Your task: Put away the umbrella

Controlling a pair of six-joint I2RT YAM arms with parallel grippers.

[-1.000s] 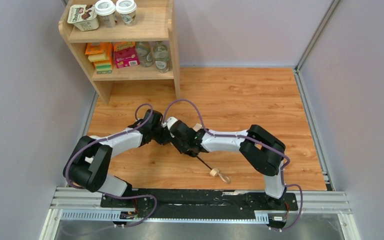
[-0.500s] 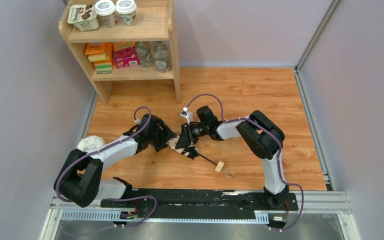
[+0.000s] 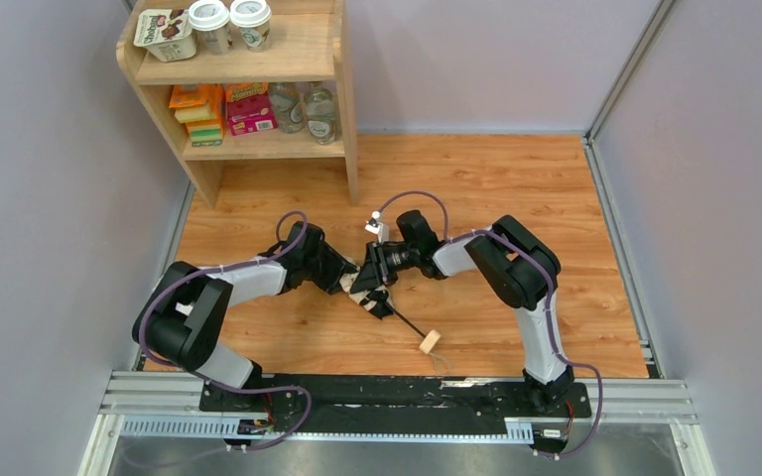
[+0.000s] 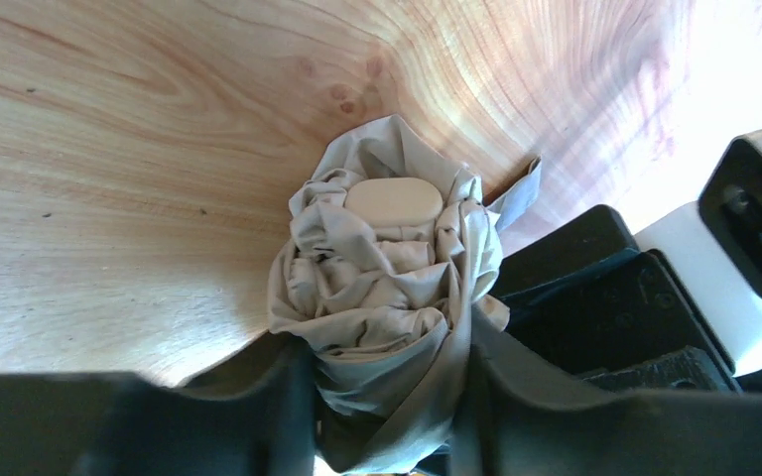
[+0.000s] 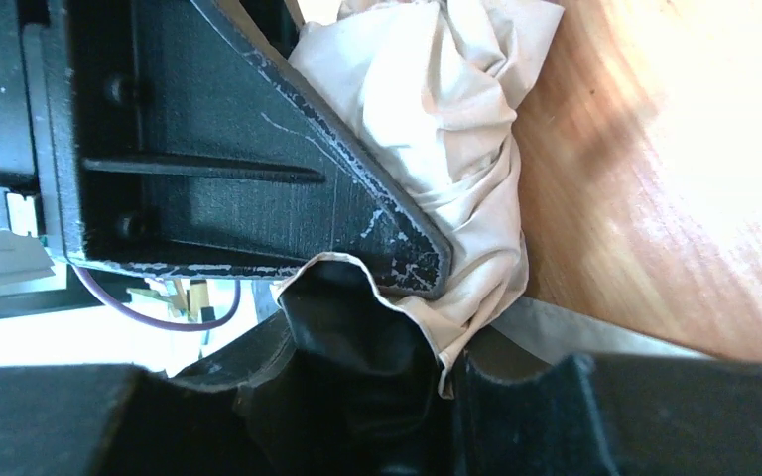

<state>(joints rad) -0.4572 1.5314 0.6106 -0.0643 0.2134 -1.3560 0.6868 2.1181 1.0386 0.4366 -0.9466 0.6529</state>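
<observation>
Left pincer point(image 4: 382, 382) clamps the bunched umbrella point(image 4: 387, 268); right pincer point(image 5: 372, 372) pinches its fabric too. It lies on the tabletop point(image 3: 486, 188), handle point(image 3: 430, 342) toward the bases. Writing on shelf point(image 3: 268, 147) packs point(image 3: 250, 115) is too small to read

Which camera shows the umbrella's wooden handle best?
The top external view: the wooden handle lies unobstructed on the table at the shaft's end. Both wrist views show only bunched beige canopy, no handle.
</observation>
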